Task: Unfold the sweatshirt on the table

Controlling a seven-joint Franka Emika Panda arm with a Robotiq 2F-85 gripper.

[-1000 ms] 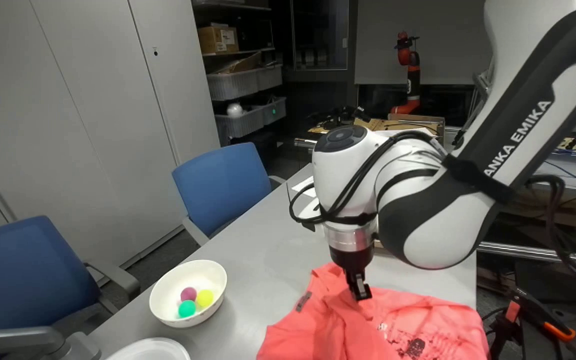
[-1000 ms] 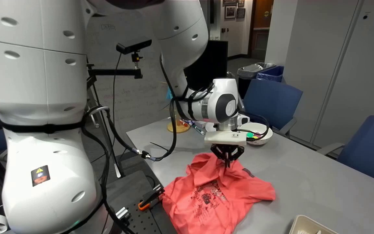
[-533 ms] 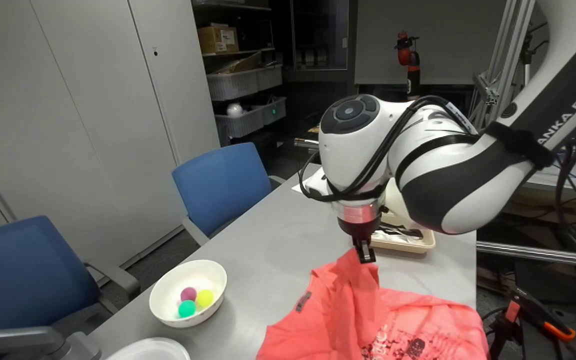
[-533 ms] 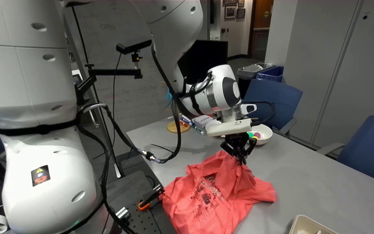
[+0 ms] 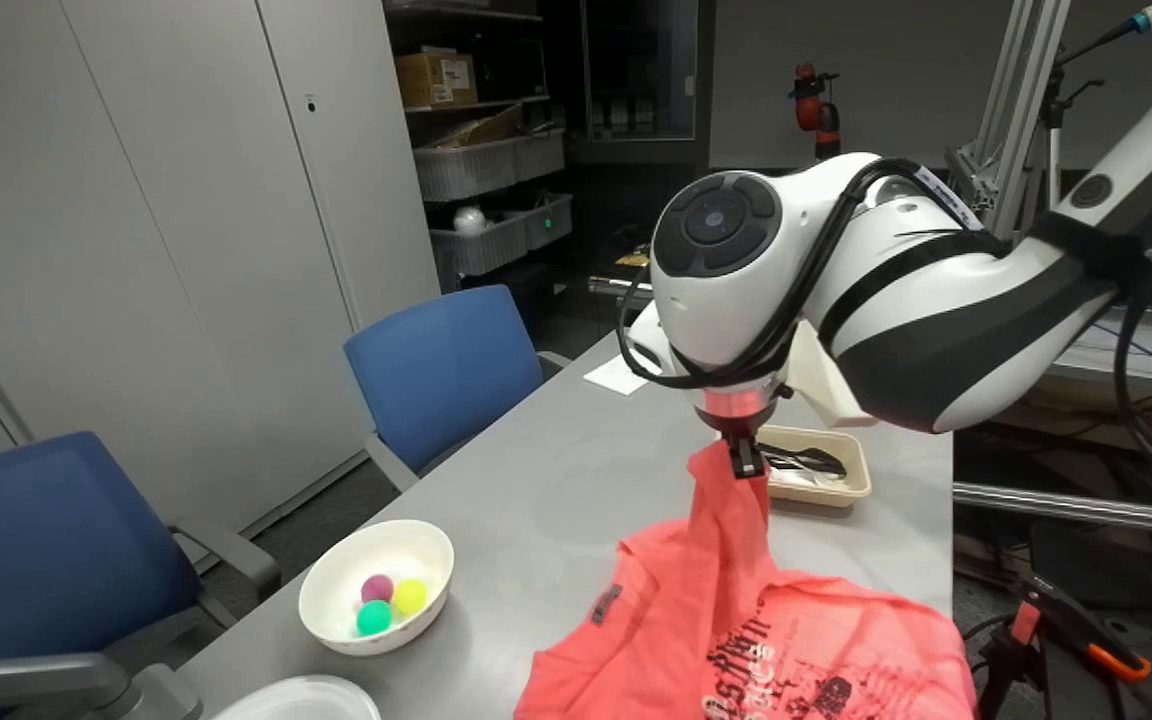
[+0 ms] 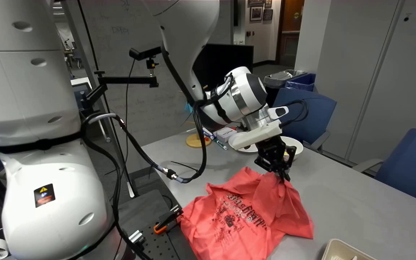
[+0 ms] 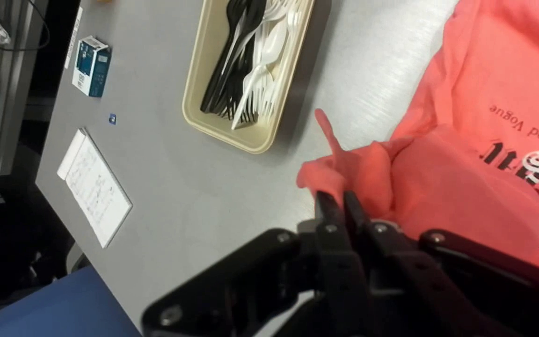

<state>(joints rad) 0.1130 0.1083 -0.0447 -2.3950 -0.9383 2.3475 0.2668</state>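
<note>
The coral-red sweatshirt (image 5: 636,640) lies partly crumpled on the grey table, with dark print on its front. It also shows in an exterior view (image 6: 229,231) and in the wrist view (image 7: 475,187). My gripper (image 5: 748,468) is shut on a fold of the sweatshirt and holds it above the table. The lifted cloth hangs as a narrow peak down to the rest of the garment. In an exterior view my gripper (image 6: 284,177) is tilted. In the wrist view cloth shows between and around the fingertips (image 7: 339,201). The garment's lower edge is cut off in both exterior views.
A tan tray (image 5: 816,495) of plastic cutlery stands beyond the gripper; it also shows in the wrist view (image 7: 255,146). A white bowl (image 5: 341,565) with coloured balls and a white plate (image 5: 301,700) stand on the table. A notepad (image 7: 96,192) and a small box (image 7: 91,65) lie farther off.
My gripper has risen from the garment and moved toward the cutlery tray, tilting and pulling the held fold up with it. More of the printed front now shows.
</note>
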